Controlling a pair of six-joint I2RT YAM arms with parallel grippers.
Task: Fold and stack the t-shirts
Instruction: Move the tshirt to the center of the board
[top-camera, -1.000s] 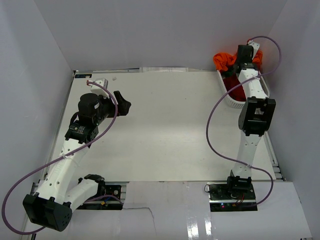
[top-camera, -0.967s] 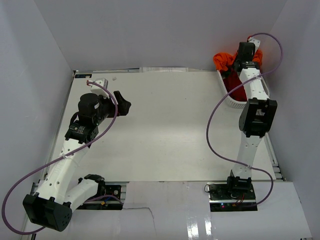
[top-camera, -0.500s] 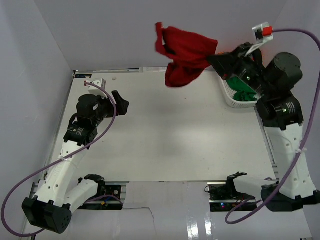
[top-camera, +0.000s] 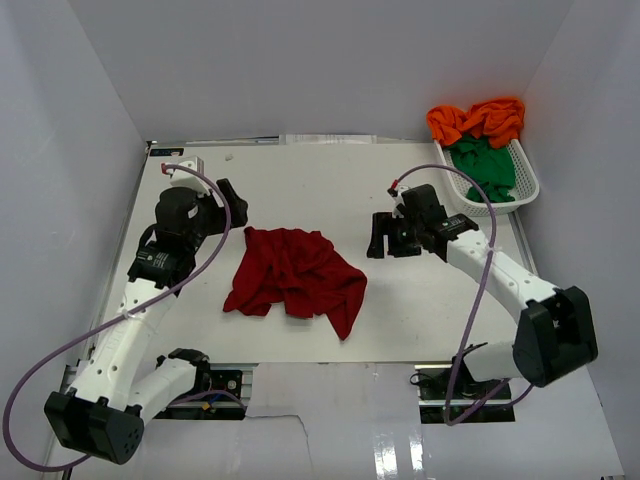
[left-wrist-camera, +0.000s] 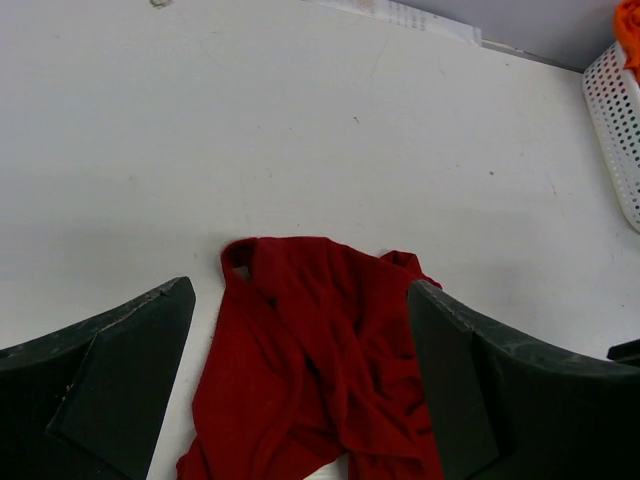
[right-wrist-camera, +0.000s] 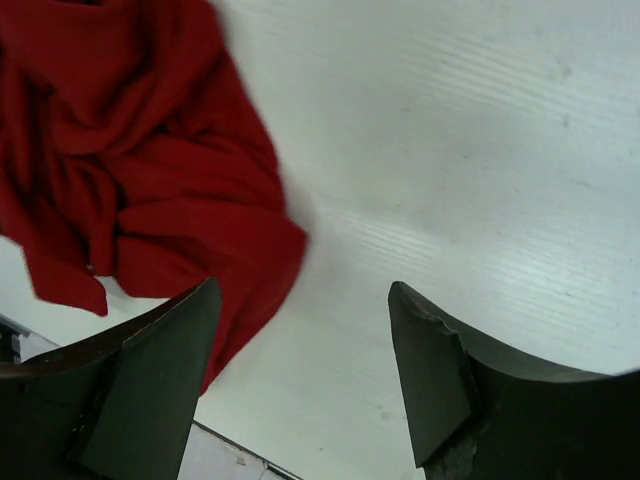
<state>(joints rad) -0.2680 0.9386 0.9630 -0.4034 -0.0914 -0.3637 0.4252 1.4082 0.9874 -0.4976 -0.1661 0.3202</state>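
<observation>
- The dark red fabric t-shirt (top-camera: 295, 278) lies in a crumpled heap on the white table (top-camera: 320, 185), left of centre in the overhead frame. It spreads wider left to right than top to bottom, with one tail trailing toward the lower right. No clean long axis shows, and I cannot pick out the collar or sleeves among the folds.
- The left claw (top-camera: 235, 203) hovers just off the heap's upper-left corner, jaws wide apart and holding nothing. In its wrist view the cloth sits between the two fingers, low in the frame.
- The right claw (top-camera: 373, 237) stands to the right of the heap, a little apart from its upper-right edge, also spread wide and empty. Its wrist view has the cloth at the upper left.
- By my judgement the right claw is nearer, and the shirt needs spreading flat before any fold.
- The green t-shirt (top-camera: 482, 165) lies in the white plastic lattice basket (top-camera: 462, 200) at the upper right. The orange t-shirt (top-camera: 478, 120) is draped over the basket's far rim. Both are well apart from either claw.
</observation>
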